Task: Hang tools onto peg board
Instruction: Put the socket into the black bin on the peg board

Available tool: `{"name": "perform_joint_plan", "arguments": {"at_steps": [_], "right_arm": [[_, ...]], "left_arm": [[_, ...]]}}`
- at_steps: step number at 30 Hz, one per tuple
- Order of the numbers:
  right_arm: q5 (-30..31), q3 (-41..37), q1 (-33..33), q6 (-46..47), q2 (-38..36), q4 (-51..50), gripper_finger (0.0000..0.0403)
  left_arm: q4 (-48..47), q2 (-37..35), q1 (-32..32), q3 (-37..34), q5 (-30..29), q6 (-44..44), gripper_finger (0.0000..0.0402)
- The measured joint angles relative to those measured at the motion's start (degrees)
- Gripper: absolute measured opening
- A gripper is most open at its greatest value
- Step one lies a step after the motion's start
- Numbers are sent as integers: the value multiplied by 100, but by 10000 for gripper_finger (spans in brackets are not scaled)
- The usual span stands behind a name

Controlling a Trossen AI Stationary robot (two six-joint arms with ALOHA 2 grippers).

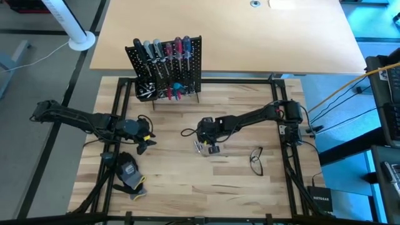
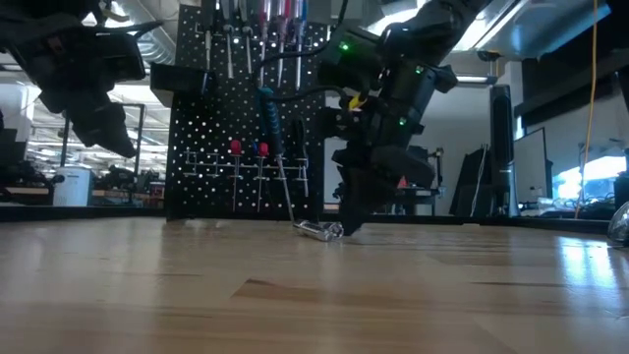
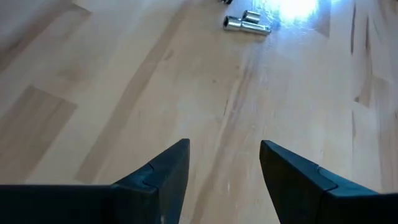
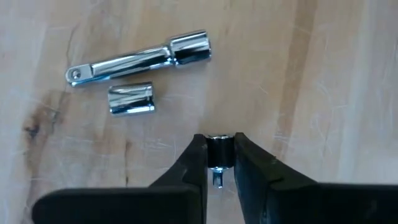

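With screwdrivers (image 1: 165, 53) already hung on the peg board (image 1: 187, 62), I have my right gripper (image 4: 219, 155) pinching a small silver bit (image 4: 218, 148) mid-table, two chrome pieces (image 4: 140, 59) left beside it, left gripper (image 3: 224, 165) idle, jaws wide, empty.

— Anything you can read from here?

— Just one word, "NETGEAR", in pale letters on the black box (image 1: 323, 199) lying off the table's corner, on the right arm's side.

— What about the tools or the peg board?

— No lettering I can make out on either. The rest of the room is too dim and far.
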Motion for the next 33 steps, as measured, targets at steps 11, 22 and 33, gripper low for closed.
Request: {"name": "perform_joint_plan", "arguments": {"at_steps": [11, 22, 33], "right_arm": [[373, 1514, -13, 28, 37, -740, 60], [450, 2597, -427, -176, 24, 1429, 63], [-103, 2605, -975, 80, 650, 4910, 67]], "left_arm": [[79, -9, 1, 0, -17, 298, 184], [75, -9, 1, 0, -17, 291, 184], [139, -9, -1, 0, -22, 242, 184]]}}
